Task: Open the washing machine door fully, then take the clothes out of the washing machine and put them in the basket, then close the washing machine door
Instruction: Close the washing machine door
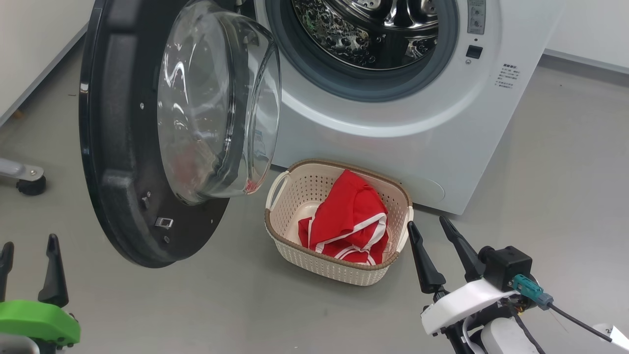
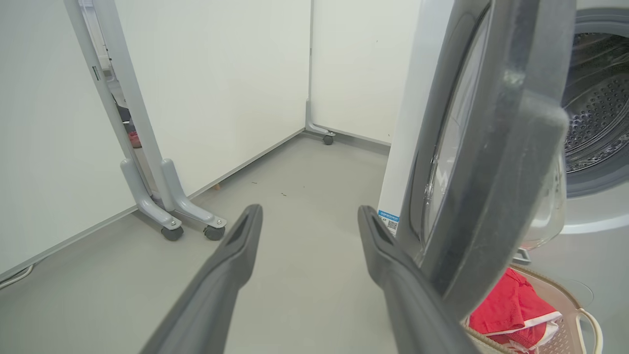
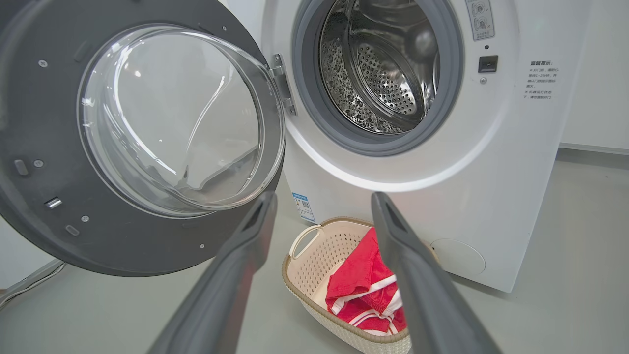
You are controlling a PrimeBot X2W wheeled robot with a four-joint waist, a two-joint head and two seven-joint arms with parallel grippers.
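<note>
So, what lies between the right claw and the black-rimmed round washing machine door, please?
The cream perforated plastic basket holding red clothes, in the head view.

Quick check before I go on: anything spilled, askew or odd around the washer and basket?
Nothing stands out. The clothes lie inside the basket, none on the floor; the basket stands upright before the washing machine, and its door hangs open, undamaged.

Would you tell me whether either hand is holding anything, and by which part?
Nothing is held: the left hand and right hand are both open, with the clothes in the basket.
</note>
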